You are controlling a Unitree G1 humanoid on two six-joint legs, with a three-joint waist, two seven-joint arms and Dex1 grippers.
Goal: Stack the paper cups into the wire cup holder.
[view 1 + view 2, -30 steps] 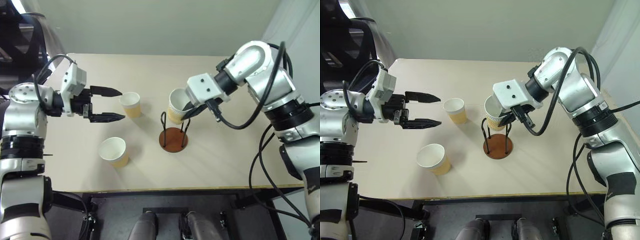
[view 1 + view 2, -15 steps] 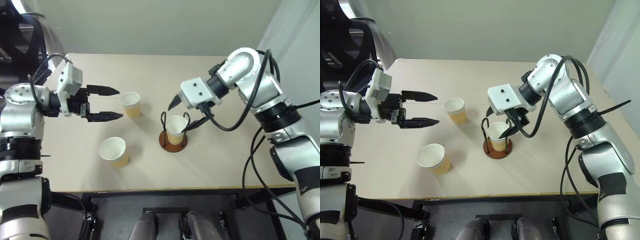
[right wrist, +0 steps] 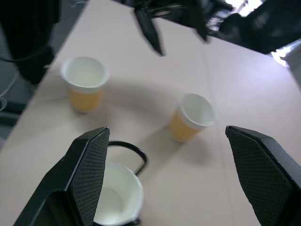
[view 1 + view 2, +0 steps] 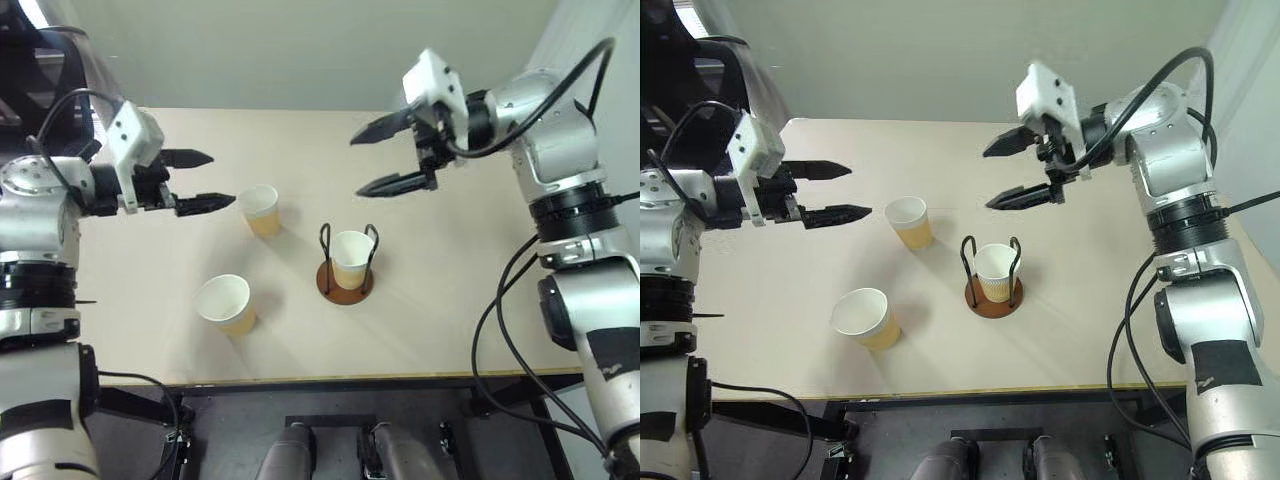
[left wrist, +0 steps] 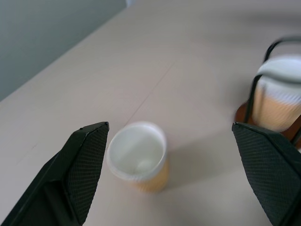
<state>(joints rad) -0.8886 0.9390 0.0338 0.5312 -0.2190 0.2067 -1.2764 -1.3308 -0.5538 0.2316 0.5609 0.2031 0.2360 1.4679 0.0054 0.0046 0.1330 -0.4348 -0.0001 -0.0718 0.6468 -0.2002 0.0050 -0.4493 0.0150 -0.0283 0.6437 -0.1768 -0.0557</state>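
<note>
One paper cup (image 4: 351, 257) sits upright in the wire cup holder (image 4: 345, 282) at frame centre. Two loose cups (image 4: 260, 209) (image 4: 227, 303) stand left of it. The left gripper (image 4: 200, 180) and right gripper (image 4: 372, 160) hover empty, fingers spread. The right wrist view looks down into all three cups' white insides.

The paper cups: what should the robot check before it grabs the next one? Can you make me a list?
1. First cup sits upright in the wire cup holder: ok.
2. Right gripper is open, empty and lifted above the holder: ok.
3. Left gripper is open and empty: ok.
4. Far cup stands upright on the table, just beside the left gripper's fingertips, not yet between them: ok.
5. Near cup stands upright, apart from the far cup and the holder: ok.
6. Space inside the first cup for stacking another: looks empty in the right wrist view, ok.
</note>
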